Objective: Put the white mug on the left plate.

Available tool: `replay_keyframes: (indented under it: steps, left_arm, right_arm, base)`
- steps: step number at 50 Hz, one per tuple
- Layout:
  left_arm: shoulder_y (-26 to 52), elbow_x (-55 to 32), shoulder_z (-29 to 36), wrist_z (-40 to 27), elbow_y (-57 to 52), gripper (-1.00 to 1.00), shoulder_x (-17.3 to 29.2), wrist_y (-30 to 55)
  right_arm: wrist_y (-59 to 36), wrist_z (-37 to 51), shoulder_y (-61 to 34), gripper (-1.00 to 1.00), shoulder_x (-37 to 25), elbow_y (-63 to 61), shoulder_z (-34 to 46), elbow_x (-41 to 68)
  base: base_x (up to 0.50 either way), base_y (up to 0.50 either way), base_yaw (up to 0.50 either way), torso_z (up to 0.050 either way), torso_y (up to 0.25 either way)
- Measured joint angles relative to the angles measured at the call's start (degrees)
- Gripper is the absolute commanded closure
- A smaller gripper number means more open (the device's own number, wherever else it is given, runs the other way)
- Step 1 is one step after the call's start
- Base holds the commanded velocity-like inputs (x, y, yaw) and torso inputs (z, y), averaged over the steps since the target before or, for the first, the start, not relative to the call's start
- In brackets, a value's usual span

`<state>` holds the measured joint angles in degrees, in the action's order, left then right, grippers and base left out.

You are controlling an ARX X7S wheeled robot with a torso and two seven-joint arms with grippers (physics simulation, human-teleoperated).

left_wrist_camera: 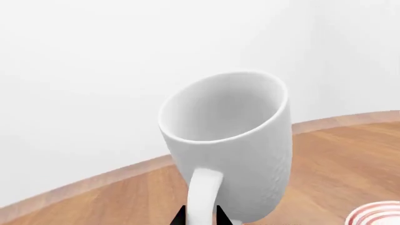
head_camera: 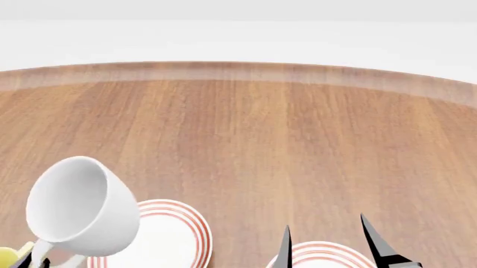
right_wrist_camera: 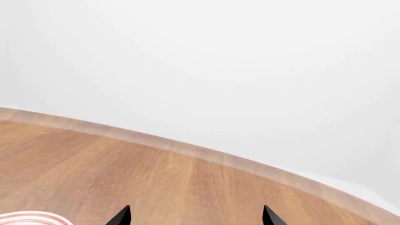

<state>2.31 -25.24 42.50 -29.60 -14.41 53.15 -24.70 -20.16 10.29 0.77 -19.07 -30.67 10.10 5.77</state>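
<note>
The white mug point(head_camera: 82, 206) hangs tilted in the air at the left of the head view, just left of and above the left plate point(head_camera: 167, 237), a white plate with red rings. My left gripper point(left_wrist_camera: 200, 218) is shut on the mug's loop handle point(left_wrist_camera: 203, 197); the mug point(left_wrist_camera: 231, 140) fills the left wrist view with its mouth open to the camera. My right gripper point(head_camera: 328, 243) is open and empty above the other ringed plate point(head_camera: 324, 257). In the right wrist view its black fingertips point(right_wrist_camera: 122, 216) stand wide apart.
The wooden table point(head_camera: 253, 134) stretches far ahead to a curved back edge point(head_camera: 238, 72). A bit of a yellow thing point(head_camera: 9, 255) shows at the bottom left corner. A plate's rim shows in the left wrist view point(left_wrist_camera: 375, 213) and in the right wrist view point(right_wrist_camera: 31, 218).
</note>
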Motion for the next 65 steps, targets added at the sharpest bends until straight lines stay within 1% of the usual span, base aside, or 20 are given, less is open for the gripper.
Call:
replay_keyframes:
  steps: [20,46,55,65]
  left_arm:
    - [7.8,-4.6,-0.9,2.6,2.7,1.00,-1.3,8.3]
    - [14.7,-5.5,1.1,8.2,8.1,1.00,-5.0,14.3]
    - [16.4,-5.6,1.9,10.1,9.9,1.00,-6.8,15.4]
    - [18.7,-6.5,2.3,12.2,14.3,1.00,-10.1,16.1]
  right_arm:
    - [0.3,0.3,0.0,-1.00,-0.3,0.2,-0.1,0.5]
    - [1.9,0.8,0.4,-1.00,-0.6,1.8,-0.5,1.3]
    - [1.8,0.9,0.4,-1.00,-0.8,1.5,-0.6,1.5]
    - [2.3,1.1,0.6,-1.00,-0.9,1.9,-0.7,1.7]
  base:
    - [0.00,0.00,0.00,0.000,0.000]
    - [0.00,0.00,0.00,0.000,0.000]
    - [0.00,0.00,0.00,0.000,0.001]
    - [0.00,0.00,0.00,0.000,0.000]
